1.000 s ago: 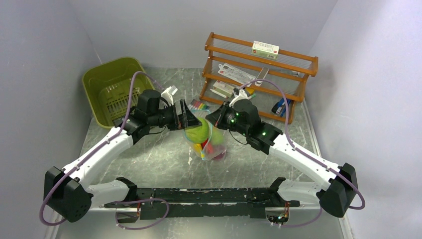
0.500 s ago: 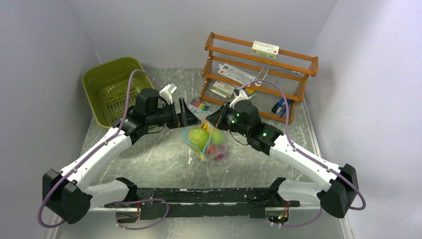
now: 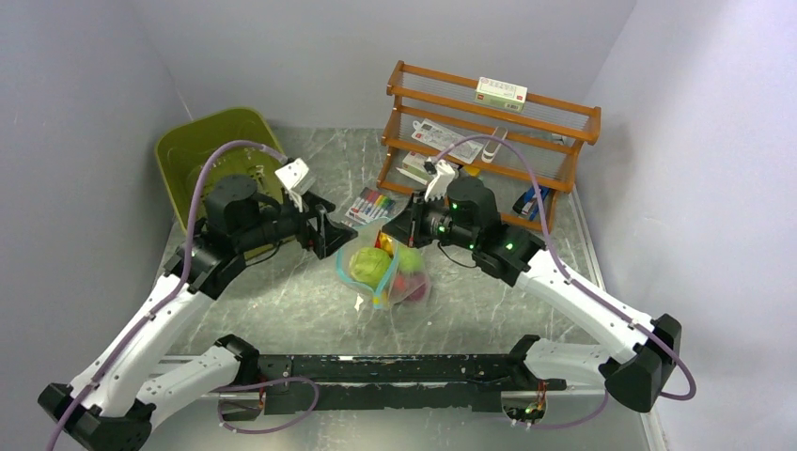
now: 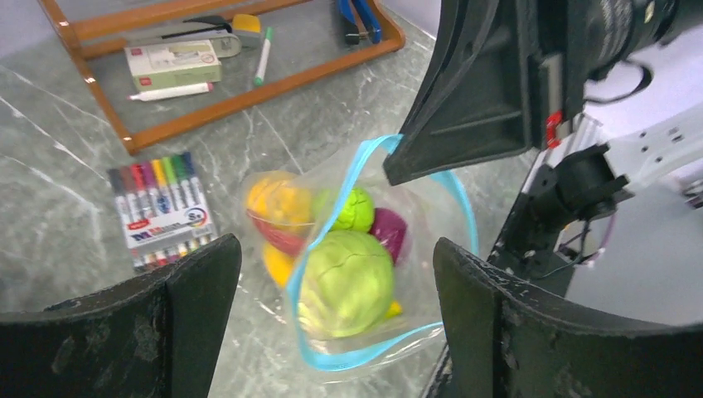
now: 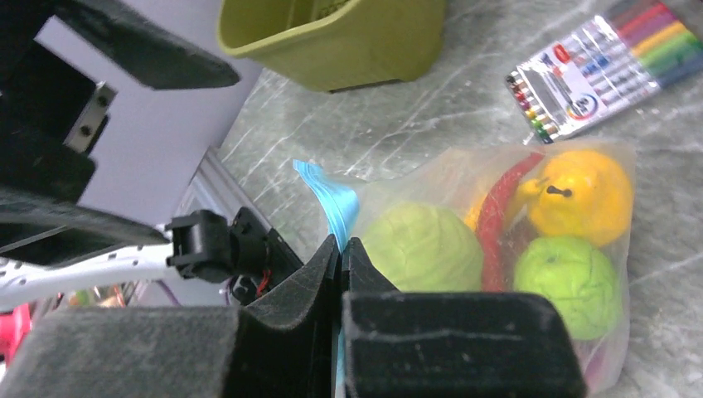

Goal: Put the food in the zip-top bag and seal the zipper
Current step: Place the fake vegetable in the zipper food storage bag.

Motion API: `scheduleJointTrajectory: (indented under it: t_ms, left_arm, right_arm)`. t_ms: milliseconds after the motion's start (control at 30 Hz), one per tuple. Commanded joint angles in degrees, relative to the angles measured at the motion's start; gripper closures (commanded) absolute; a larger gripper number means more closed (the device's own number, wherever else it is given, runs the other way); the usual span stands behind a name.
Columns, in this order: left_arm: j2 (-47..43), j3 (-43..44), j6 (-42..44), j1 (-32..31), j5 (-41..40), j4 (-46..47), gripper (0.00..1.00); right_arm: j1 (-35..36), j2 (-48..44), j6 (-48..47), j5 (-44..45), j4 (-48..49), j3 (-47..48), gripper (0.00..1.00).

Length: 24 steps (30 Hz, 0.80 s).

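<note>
Right gripper [image 5: 340,249] is pinched fully closed on the zipper [image 5: 330,199] at the mouth of the zip-top bag [image 5: 448,172]. Left gripper [image 4: 336,245] has its jaws wide apart with nothing in them, hanging over the bag. The bag sits mid-desk [image 3: 282,301], clear of every edge, with the food [image 4: 346,282] inside. The mouth looks unsealed, though it's hard to confirm. A marker pack [image 4: 162,211] lies just beside it, on the far-edge side.
</note>
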Motion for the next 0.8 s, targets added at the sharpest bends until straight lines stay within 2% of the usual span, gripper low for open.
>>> scheduleJointTrajectory:
  t_ms: [0, 167, 300, 467, 667, 767]
  left_arm:
    - [0.3, 1.0, 11.7, -0.5, -1.4, -5.7, 0.18]
    - [4.5, 2.5, 13.6, -0.5, 2.4, -11.4, 0.24]
    - [4.9, -0.2, 12.4, -0.5, 2.0, -9.4, 0.25]
    - [5.0, -2.2, 12.7, -0.5, 3.6, -8.6, 0.26]
    - [3.5, 0.4, 12.1, -0.5, 0.5, -10.6, 0.23]
    - [1.3, 1.2, 11.5, -0.5, 4.4, -8.4, 0.24]
  right_arm:
    - [-0.1, -1.1, -7.3, -9.0, -3.8, 4.5, 1.00]
    - [-0.1, 0.4, -8.1, -15.9, -2.0, 4.1, 1.00]
    - [-0.1, 2.1, -7.2, -19.2, 1.3, 2.8, 1.00]
    - [-0.1, 4.1, -6.9, -19.6, 3.2, 1.8, 1.00]
    - [-0.1, 6.1, -7.6, -19.7, 3.5, 1.9, 1.00]
    - [-0.1, 6.7, -7.6, -19.7, 4.3, 1.5, 1.00]
